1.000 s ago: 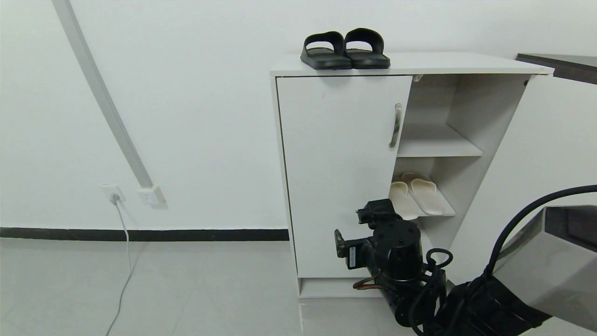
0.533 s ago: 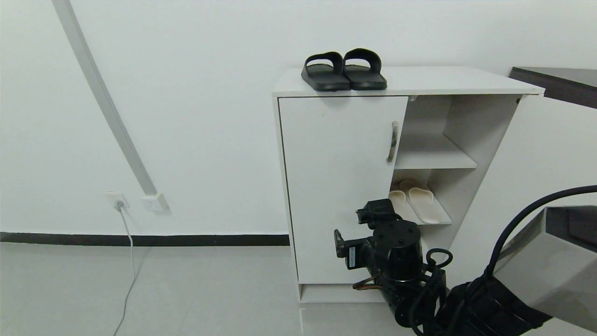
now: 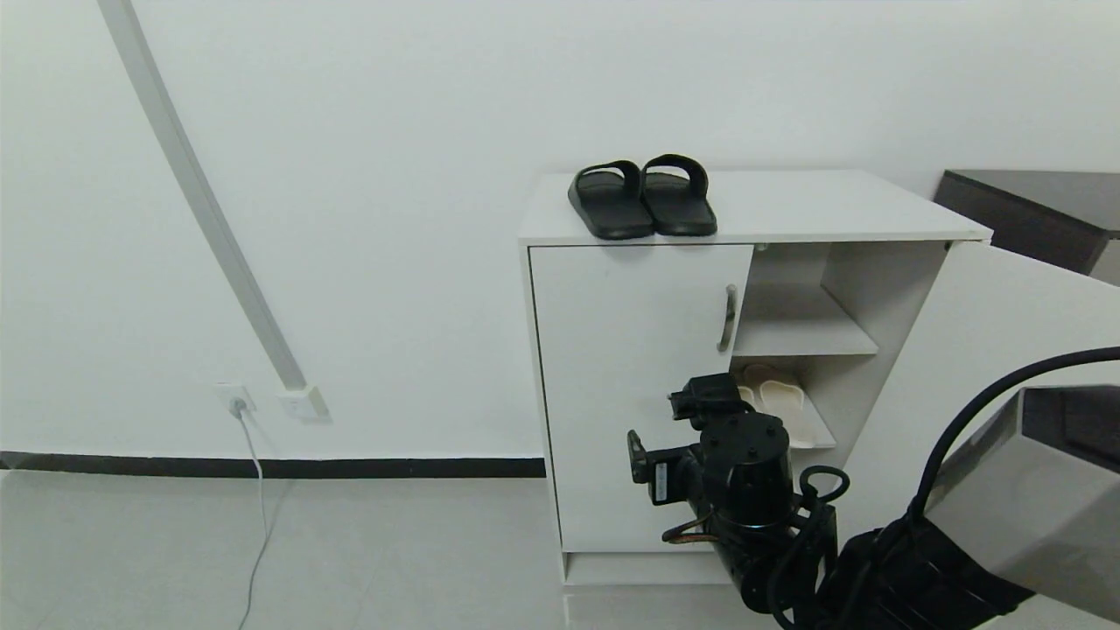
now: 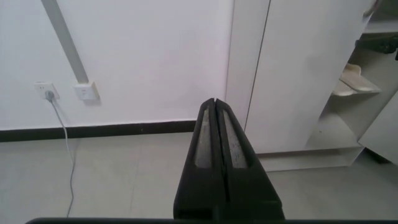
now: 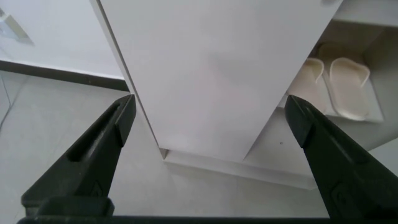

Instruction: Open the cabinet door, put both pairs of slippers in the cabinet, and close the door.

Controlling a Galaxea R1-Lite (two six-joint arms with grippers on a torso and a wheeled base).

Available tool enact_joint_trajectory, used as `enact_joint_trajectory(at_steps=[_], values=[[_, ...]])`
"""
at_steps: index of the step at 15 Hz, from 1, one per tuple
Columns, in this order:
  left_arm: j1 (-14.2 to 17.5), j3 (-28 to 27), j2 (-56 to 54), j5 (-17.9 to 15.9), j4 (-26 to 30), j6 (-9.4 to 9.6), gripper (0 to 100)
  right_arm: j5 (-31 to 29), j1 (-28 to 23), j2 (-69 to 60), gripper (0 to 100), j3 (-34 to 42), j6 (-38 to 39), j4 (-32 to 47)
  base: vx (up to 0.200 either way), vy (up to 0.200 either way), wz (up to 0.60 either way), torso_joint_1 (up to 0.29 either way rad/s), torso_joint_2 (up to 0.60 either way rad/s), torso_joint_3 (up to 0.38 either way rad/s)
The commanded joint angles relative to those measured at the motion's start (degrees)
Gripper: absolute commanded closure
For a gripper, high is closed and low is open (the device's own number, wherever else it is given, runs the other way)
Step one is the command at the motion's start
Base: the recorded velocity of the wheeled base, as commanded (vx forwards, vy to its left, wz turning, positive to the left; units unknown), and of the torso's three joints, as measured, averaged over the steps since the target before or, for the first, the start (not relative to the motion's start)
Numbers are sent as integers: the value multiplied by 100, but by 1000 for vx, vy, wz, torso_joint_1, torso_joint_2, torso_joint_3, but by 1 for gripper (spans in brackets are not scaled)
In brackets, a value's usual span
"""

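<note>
A white cabinet (image 3: pixel 787 206) stands against the wall with its left door (image 3: pixel 634 385) closed and its right door (image 3: pixel 980 332) swung open. A pair of black slippers (image 3: pixel 643 199) sits on its top, near the left end. A pair of white slippers (image 3: pixel 774 398) lies on the lower shelf inside, also seen as white slippers (image 5: pixel 339 78). My right gripper (image 5: pixel 210 102) is open and empty, low in front of the closed door's lower part. My left gripper (image 4: pixel 214 104) is shut on nothing, low above the floor to the left of the cabinet.
A wall socket (image 3: pixel 234 401) with a hanging cable (image 3: pixel 258 490) and a slanted conduit (image 3: pixel 201 210) are on the wall at left. A dark piece of furniture (image 3: pixel 1032 214) stands behind the open door. The upper shelf (image 3: pixel 801 337) is bare. Open floor lies left of the cabinet.
The head camera has moved: the cabinet now sits lower and smaller in the picture. The slippers and doors keep their places on the cabinet, and the right arm holds its place in view.
</note>
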Motion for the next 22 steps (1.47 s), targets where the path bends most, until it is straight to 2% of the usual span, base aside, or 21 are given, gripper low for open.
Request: enact_joint_trajectory(at_steps=[1, 22], values=[[2, 1, 1, -2, 2, -1, 100, -1, 4, 6, 0, 1, -1, -2, 0, 0, 0, 149, -476, -325], [2, 1, 1, -2, 2, -1, 100, -1, 4, 6, 0, 27, -1, -2, 0, 0, 0, 216, -523, -312]])
